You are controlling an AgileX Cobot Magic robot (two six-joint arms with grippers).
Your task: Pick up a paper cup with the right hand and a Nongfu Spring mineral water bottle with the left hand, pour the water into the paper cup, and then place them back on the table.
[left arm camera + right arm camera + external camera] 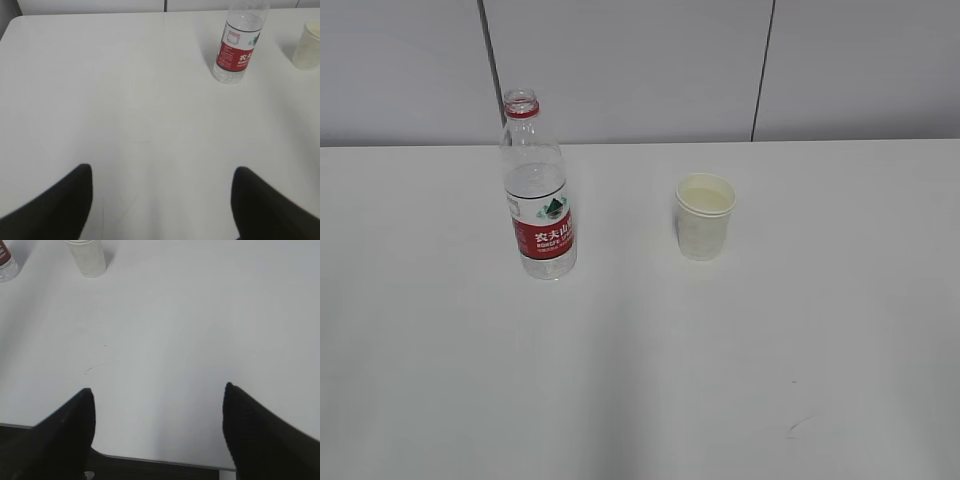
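The Nongfu Spring bottle (537,190) stands upright and capless on the white table (640,380), left of centre. It also shows at the top of the left wrist view (237,47) and at the top left corner of the right wrist view (6,262). The paper cup (704,215) stands upright to its right; it shows in the left wrist view (307,47) and in the right wrist view (87,257). My left gripper (162,172) is open and empty, well short of the bottle. My right gripper (157,392) is open and empty, over the table's near edge. Neither gripper shows in the exterior view.
A small dark scuff mark (798,425) lies on the table at the front right, also in the right wrist view (95,367). A grey panelled wall (640,70) stands behind the table. The table's front edge (165,460) is under my right gripper.
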